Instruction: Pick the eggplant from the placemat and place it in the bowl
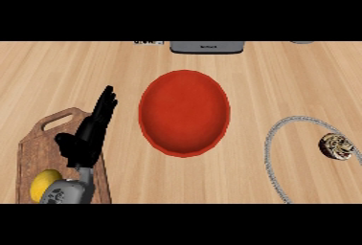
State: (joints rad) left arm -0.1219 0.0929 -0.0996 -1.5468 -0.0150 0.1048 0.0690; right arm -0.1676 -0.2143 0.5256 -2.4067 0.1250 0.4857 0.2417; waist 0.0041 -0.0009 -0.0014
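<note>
A red bowl (184, 112) stands empty in the middle of the wooden counter. At the right edge lies a placemat (270, 158) with a grey braided rim, partly cut off by the view. On it sits a small round object (337, 146), dark brown with pale mottling; I cannot tell whether it is the eggplant. My left hand (90, 136) is at the lower left, left of the bowl, open with its fingers straight and pointing away from me, holding nothing. My right hand does not show.
A wooden cutting board (42, 143) with a handle lies under my left hand, with a yellow lemon (42, 184) on it near the forearm. A grey appliance (206, 47) stands at the counter's far edge.
</note>
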